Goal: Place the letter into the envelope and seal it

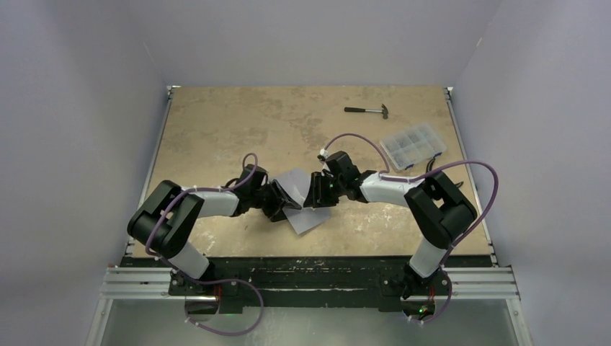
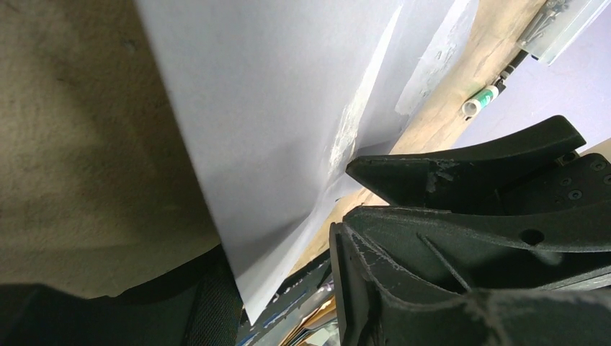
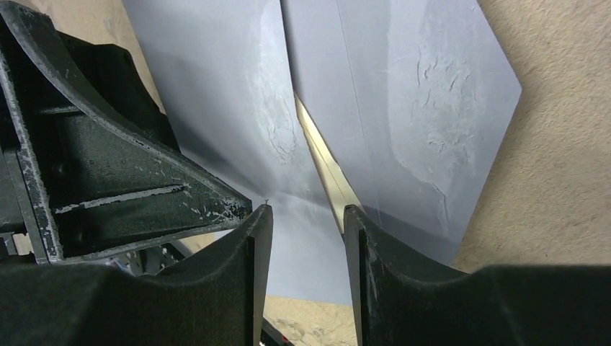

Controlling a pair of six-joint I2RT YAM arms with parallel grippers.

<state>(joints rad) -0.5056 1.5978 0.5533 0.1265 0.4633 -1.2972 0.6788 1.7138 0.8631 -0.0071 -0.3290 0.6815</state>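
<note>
Right gripper [image 3: 306, 216] — jaws parted above envelope [image 3: 403, 108], letter [image 3: 320, 155] edge peeking.

Letter [image 3: 326, 162] mostly hidden inside envelope [image 3: 403, 108]

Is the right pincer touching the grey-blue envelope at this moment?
Cannot tell. In the right wrist view the right pincer stands open over the envelope, but neither contact nor a gap shows plainly.

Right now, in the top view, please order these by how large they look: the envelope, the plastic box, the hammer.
1. envelope and plastic box: they look about alike, and the envelope is partly hidden, so I do not rank them.
2. hammer: smallest.
</note>
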